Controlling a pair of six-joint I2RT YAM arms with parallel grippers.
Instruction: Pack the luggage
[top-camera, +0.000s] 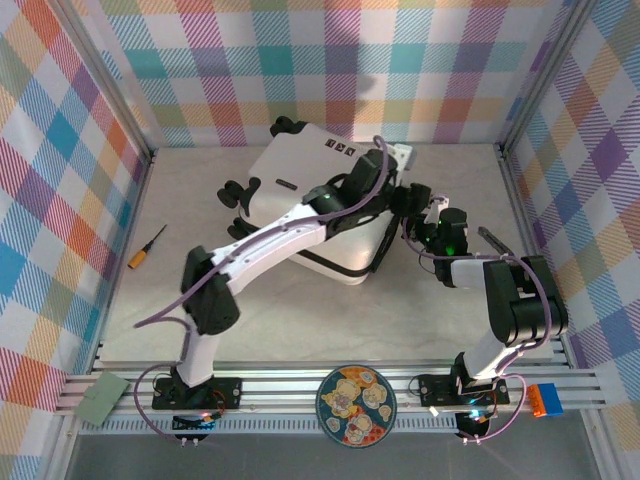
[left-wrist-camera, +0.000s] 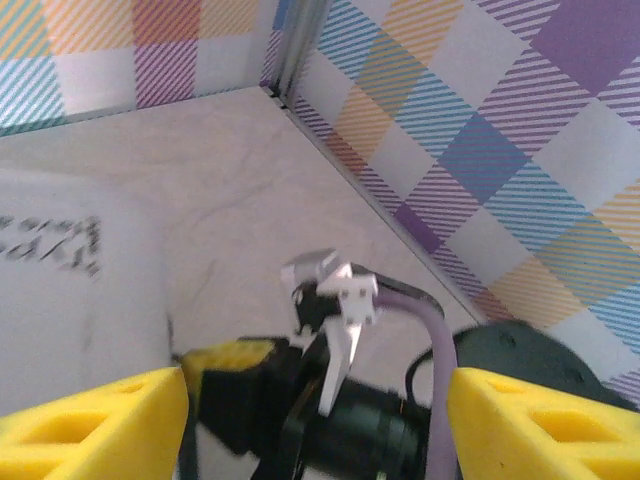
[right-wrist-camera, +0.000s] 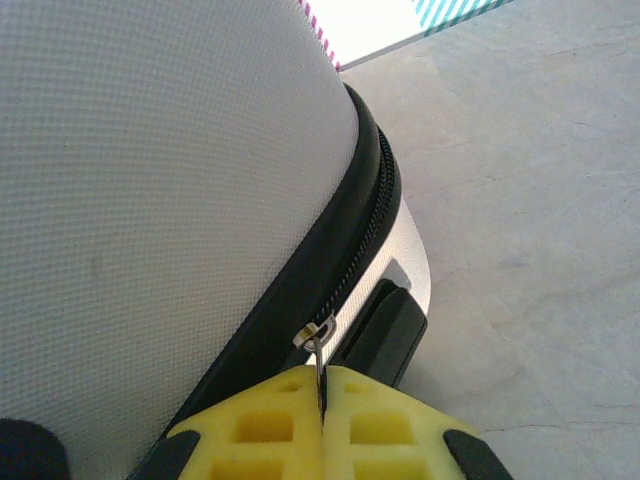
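Pale marbled table (top-camera: 330, 320) with white luggage (top-camera: 295, 160) mid-back, orange-handled screwdriver (top-camera: 147, 247) well apart, left.

Luggage (top-camera: 300, 165): small white hard-shell case with a finely textured shell, lying flat on one broad side, lid shut, at the far middle of the counter (top-camera: 200, 200) and turned askew to the counter's edges. Black wheels (top-camera: 240, 190) project from the side and corner facing the counter's left and far edges. Small black logo marks (top-camera: 340, 148) sit on the upper face near its far edge. A black zipper band (right-wrist-camera: 375, 190) follows the seam between the two shells around a rounded corner. The metal pull (right-wrist-camera: 318, 345) of the zipper stands out from the band, pinched in the closed right claw (right-wrist-camera: 322, 400).
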